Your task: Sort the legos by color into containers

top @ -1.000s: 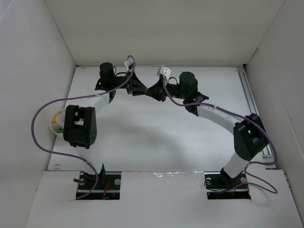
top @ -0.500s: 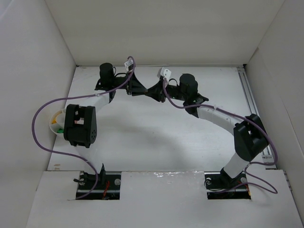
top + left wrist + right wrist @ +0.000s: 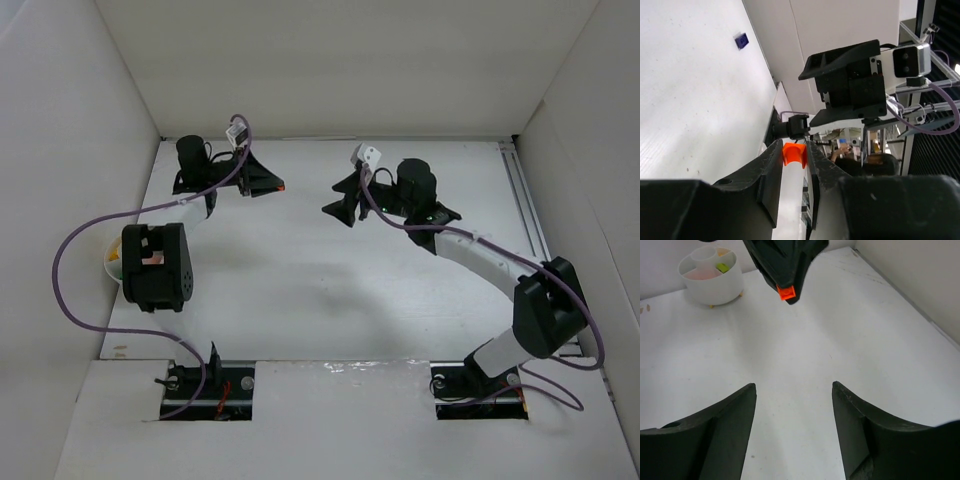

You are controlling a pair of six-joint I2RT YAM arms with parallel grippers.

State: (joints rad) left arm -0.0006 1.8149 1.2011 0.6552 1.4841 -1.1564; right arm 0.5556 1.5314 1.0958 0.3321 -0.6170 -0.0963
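- left gripper: jaws narrow, pinching orange lego at fingertips
- right gripper: jaws wide, nothing between, facing it
- divided white cup: well apart
- blue lego: on floor

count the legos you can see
3: an orange lego in the left claw, a blue one loose on the floor, a green one in the container. More may be hidden there.

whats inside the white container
A yellow-green brick lies in one compartment of the container. Its other compartments are too blurred to tell, and the left arm covers most of it from above.
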